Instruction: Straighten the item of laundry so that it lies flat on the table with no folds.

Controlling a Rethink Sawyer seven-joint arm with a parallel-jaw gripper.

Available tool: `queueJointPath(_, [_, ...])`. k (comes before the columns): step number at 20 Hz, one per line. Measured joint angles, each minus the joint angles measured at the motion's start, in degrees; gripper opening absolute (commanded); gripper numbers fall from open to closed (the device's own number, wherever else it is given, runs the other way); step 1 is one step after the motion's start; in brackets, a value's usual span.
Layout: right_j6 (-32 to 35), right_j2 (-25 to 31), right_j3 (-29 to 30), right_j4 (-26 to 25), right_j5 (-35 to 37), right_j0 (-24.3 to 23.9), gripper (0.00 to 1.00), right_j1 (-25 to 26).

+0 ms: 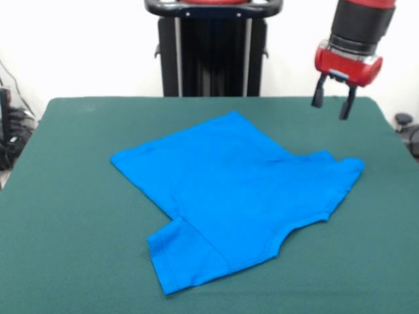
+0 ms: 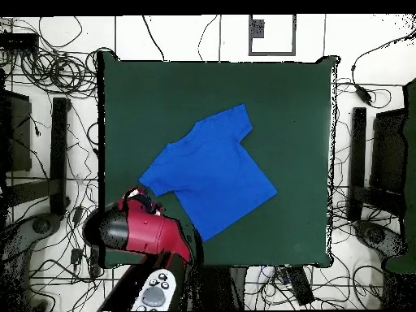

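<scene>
Currently the end effector, fingers spread and empty, hangs at two o'clock above the desk; the blue T-shirt lies mid-desk, one sleeve at seven o'clock.

Bright, even light; faint soft shadows on the table; mild blur.

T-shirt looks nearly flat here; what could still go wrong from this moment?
The hand hangs open above the table, off the T-shirt near its sleeve. A pinch there could drag the thin cloth and bunch it. Both sleeves are visible in the overhead view, but a fold may remain.
</scene>
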Motion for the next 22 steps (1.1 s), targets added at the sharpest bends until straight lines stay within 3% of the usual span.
queueJointPath(13, [0.0,-2.12,-12.65,0.17,0.7,-0.69,1.0,6.96])
queueJointPath(22, [0.0,-3.4,-16.34,0.16,2.98,-1.44,1.0,9.16])
